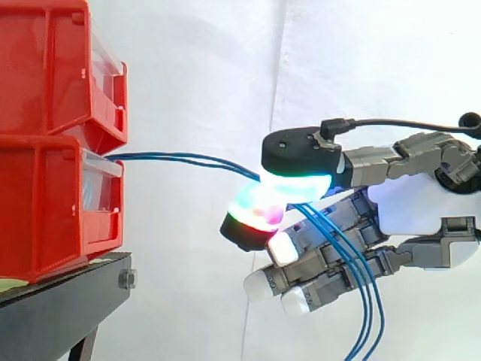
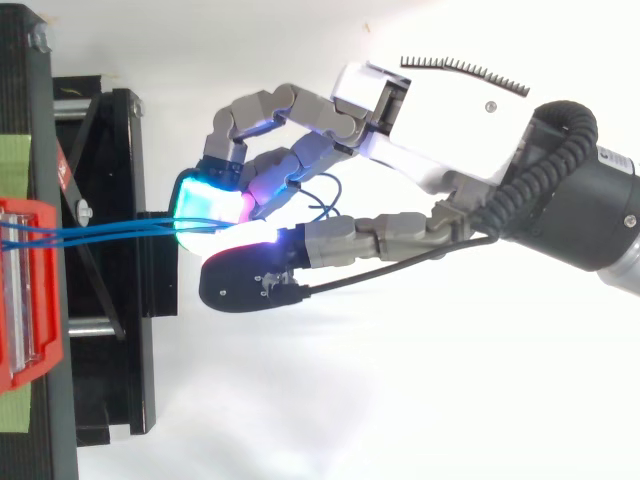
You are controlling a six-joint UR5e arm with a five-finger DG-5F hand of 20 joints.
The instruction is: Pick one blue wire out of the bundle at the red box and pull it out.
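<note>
Hand (image 1: 421, 204): clamped in a pinch. The cyan-green pad (image 1: 301, 185) sits on top and a red-magenta pad (image 1: 255, 210) presses up from below, with the blue wires (image 1: 188, 159) nipped between them. The other fingers lie relaxed underneath.

Wires: past the pinch, several loose strands (image 1: 362, 301) drape over the lower fingers and hang down out of frame. On the box side, at least two strands run nearly level to the pinch, close together and sagging only slightly. I cannot tell whether one strand or several sit between the pads.

Handling (judgement): thin, light and limp, with a smooth jacket likely to slip through the soft pads under tension. Strands lying side by side will tend to drag each other. Best hold is pad to pad on one strand, where the strands spread apart, with the pull straight along the run.

Red box (image 1: 52, 203): the lower of two stacked bins on the black stand (image 1: 68, 293). The wires leave at its top front edge.

White curtain (image 1: 195, 75) behind.
</note>
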